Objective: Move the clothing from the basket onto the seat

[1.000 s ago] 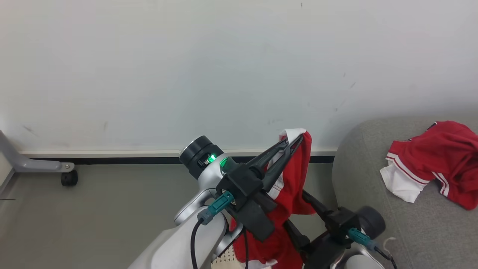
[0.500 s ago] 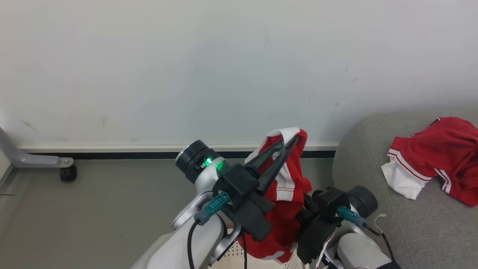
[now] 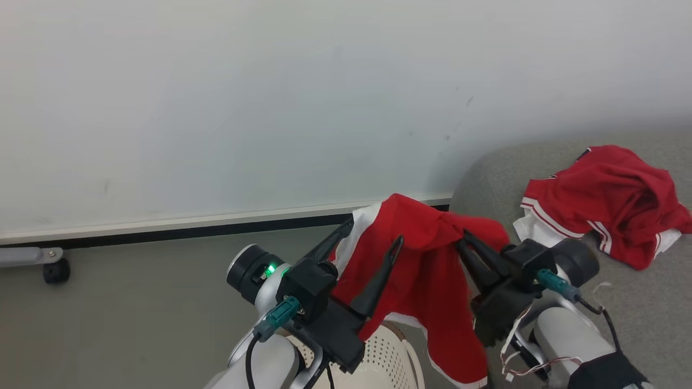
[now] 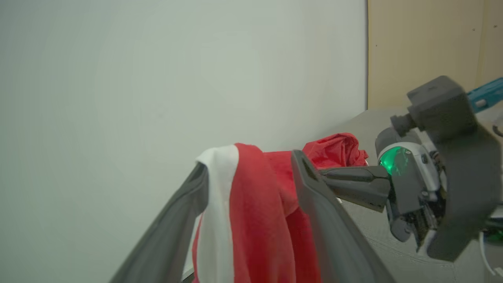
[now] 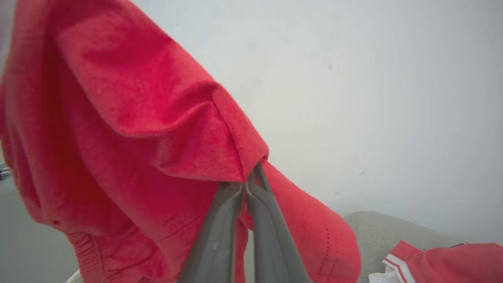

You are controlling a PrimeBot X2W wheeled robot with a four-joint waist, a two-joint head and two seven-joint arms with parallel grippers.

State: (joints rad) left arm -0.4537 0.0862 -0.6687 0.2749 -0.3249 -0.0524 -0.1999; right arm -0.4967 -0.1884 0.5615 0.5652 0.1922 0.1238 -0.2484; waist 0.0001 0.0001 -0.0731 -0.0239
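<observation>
A red garment with a broad white stripe [image 3: 427,259] hangs in the air above the cream perforated basket [image 3: 389,356]. My right gripper [image 3: 464,236] is shut on its red fold, as the right wrist view shows at the closed tips [image 5: 253,175]. My left gripper [image 3: 374,231] stands open, and the garment's white-striped edge [image 4: 220,204] lies draped over one finger. The right gripper [image 4: 334,175] reaches in from the side in the left wrist view. A second red garment with white striped cuffs [image 3: 600,200] lies crumpled on the grey seat [image 3: 638,308].
A pale wall with a dark baseboard stands close behind. Grey floor stretches to the left, where a metal leg with a black caster [image 3: 54,270] sits. A beige panel [image 4: 424,51] rises beyond the seat.
My left gripper has opened and my right gripper has shut on the red garment, which now spreads wider between the two. The head camera has turned toward the seat.
</observation>
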